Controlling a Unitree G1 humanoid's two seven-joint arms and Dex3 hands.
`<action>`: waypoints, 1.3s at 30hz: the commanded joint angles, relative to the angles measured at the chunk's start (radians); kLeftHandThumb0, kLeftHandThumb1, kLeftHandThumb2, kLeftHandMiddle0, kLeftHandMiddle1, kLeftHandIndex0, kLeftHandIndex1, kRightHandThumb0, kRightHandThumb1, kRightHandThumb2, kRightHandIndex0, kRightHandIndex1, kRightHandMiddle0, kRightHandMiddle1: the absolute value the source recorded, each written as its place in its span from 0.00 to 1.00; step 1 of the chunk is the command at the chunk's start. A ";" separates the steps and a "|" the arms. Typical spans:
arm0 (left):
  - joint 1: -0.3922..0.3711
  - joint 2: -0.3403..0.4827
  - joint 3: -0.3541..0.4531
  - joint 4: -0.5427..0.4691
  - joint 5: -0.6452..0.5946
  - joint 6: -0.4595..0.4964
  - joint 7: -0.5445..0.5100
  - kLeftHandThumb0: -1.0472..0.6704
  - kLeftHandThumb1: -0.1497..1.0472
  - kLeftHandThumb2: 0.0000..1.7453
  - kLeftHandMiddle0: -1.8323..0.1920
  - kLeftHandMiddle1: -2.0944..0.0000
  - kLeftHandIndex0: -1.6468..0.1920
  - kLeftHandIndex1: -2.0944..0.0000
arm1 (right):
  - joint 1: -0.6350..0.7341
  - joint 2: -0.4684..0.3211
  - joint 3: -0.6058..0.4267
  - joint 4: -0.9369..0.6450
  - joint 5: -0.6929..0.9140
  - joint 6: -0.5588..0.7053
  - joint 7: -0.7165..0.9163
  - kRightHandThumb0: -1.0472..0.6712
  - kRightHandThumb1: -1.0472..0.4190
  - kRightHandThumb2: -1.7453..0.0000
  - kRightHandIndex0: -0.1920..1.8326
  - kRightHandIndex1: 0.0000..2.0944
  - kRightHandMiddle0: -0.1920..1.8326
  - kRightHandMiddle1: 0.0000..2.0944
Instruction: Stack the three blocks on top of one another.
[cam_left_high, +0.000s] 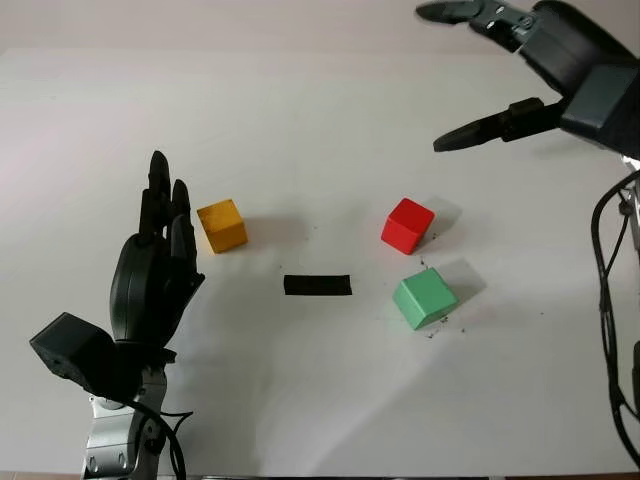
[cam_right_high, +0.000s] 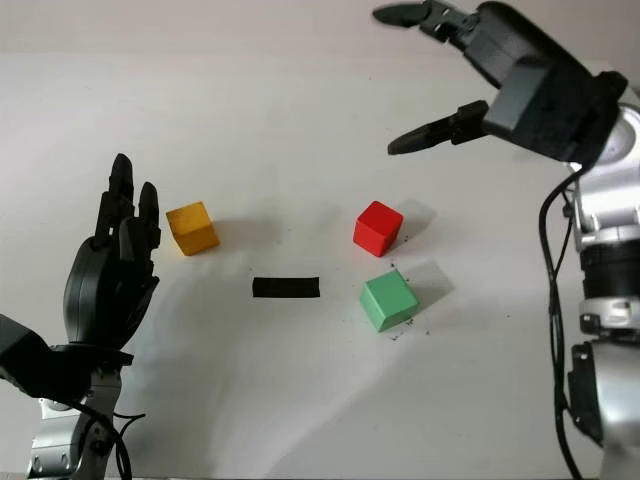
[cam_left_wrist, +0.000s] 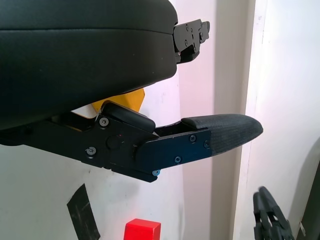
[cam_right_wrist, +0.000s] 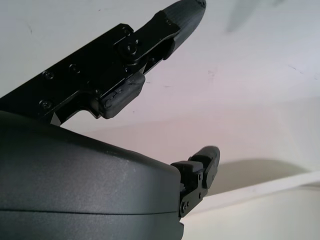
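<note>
White worktop (cam_left_high: 320, 130) stretches across my whole view, with a paler wall behind its far edge. On it I see three blocks lying apart, none stacked. My yellow block (cam_left_high: 222, 225) sits left of the middle, just beside the fingertips of my left hand (cam_left_high: 152, 275). My red block (cam_left_high: 407, 225) sits right of the middle, and my green block (cam_left_high: 424, 298) lies just in front of it, toward the near edge, close but not touching. Between the yellow block and the green one, a short strip of black tape (cam_left_high: 317, 285) lies flat on the worktop. My left hand stands near the left side of the worktop, toward the near edge, palm turned inward and fingers pointing to the far edge; it holds nothing and is open. From its wrist camera I catch a corner of the yellow block (cam_left_wrist: 131, 100) behind the hand's shell, with the red block (cam_left_wrist: 142, 230) and the tape (cam_left_wrist: 82, 212) farther off. My right hand (cam_left_high: 530, 70) hangs above the far right corner, well away from the red and green blocks; it is open and empty, with its thumb (cam_left_high: 490, 127) reaching left below the upper fingers (cam_left_high: 465, 12).
</note>
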 joint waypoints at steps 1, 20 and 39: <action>-0.009 0.013 0.005 0.009 0.002 -0.004 -0.006 0.16 1.00 0.36 1.00 1.00 1.00 1.00 | -0.062 -0.043 0.068 0.049 -0.097 -0.080 -0.029 0.15 0.25 0.97 0.15 0.06 0.25 0.19; -0.028 0.025 0.011 0.020 0.000 -0.001 -0.015 0.17 1.00 0.36 1.00 1.00 1.00 1.00 | -0.100 -0.093 0.328 0.150 -0.450 -0.412 -0.163 0.24 0.18 0.96 0.13 0.01 0.29 0.06; -0.018 0.028 0.016 0.011 -0.007 0.008 -0.024 0.17 1.00 0.36 1.00 1.00 1.00 1.00 | 0.002 -0.064 0.368 0.163 -0.482 -0.431 -0.267 0.28 0.16 0.97 0.09 0.02 0.30 0.04</action>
